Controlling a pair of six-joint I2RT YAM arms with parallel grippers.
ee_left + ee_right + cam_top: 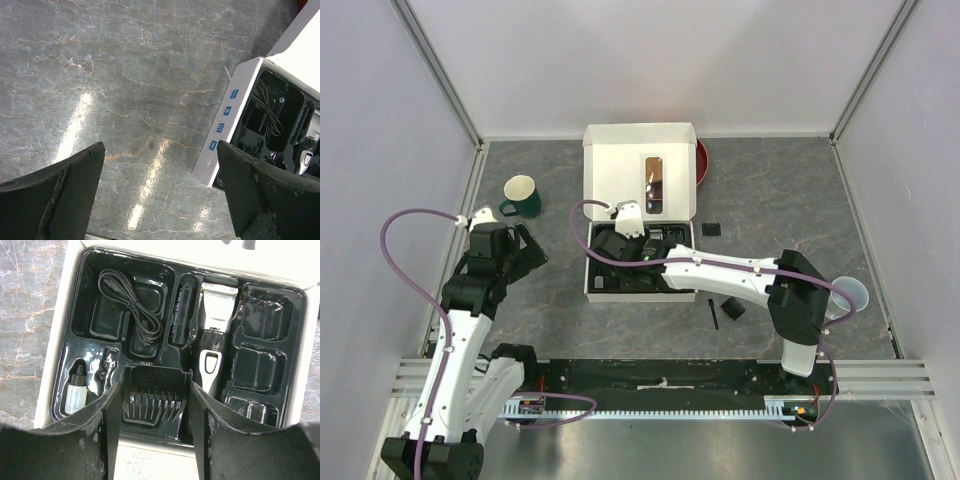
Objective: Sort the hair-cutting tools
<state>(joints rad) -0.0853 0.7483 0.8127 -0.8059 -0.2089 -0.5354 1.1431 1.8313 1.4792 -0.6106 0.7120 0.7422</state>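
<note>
The white box's black tray [60, 350] holds a coiled black cable [131, 304] and the black-and-silver clipper [212, 337]. My right gripper [155, 390] hangs over the tray's near edge, shut on a black comb guard [154, 402] that sits between its fingers. In the top view it [620, 230] is over the box's left part. One comb guard [712, 229] lies on the table right of the box. Another [733, 308] lies beside the thin black brush [714, 314]. My left gripper [160, 147] is open and empty over bare table, left of the box [227, 120].
The box lid [638, 165] stands open at the back, with a red bowl [702, 160] behind it. A green mug [523, 196] stands at the left and a clear cup [850, 292] at the right. A small white oil bottle [76, 394] lies in the tray.
</note>
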